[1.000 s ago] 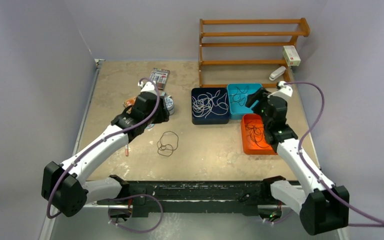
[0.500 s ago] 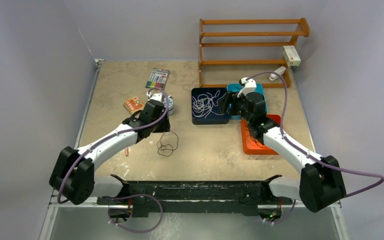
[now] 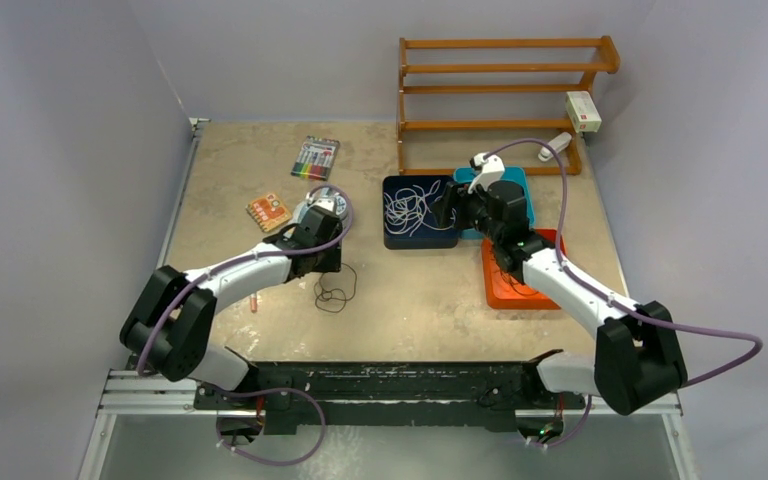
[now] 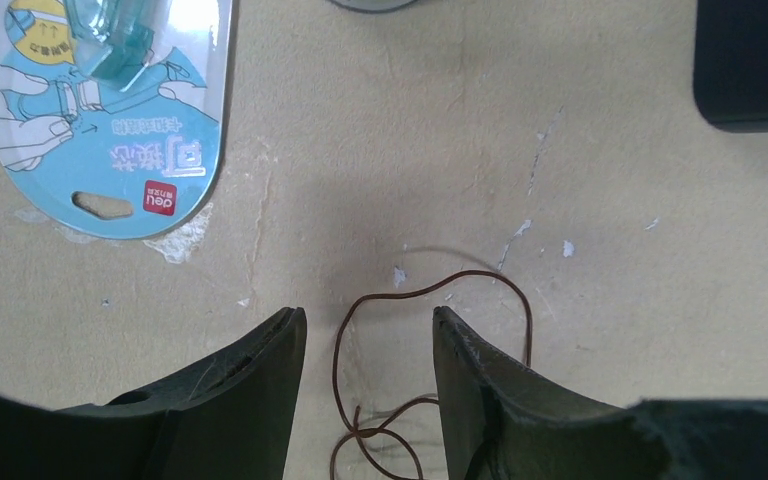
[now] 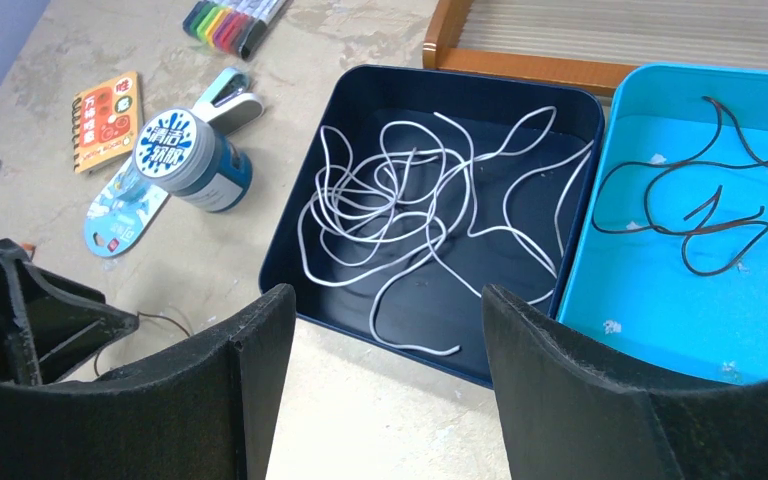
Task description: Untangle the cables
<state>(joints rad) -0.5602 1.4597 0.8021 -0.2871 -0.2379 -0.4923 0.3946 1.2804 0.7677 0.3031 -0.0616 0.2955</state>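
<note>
Both pairs of jaws stand parted, gripping nothing; at lower centre of the left wrist view the left gripper (image 4: pixel 368 400) straddles a brown cable (image 4: pixel 420 290) looped on the table (image 4: pixel 360 150); farther off, the right gripper (image 5: pixel 380 385) hovers before the navy tray (image 5: pixel 460 80) of white cables (image 5: pixel 410 200); a dark cable (image 5: pixel 700 215) lies in the teal tray (image 5: pixel 660 300), right

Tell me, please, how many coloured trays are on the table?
3. The navy tray holding white cables sits in the middle; the teal tray is directly to its right, partly under the right arm; the orange tray lies nearer the arm bases, also partly covered.
</note>
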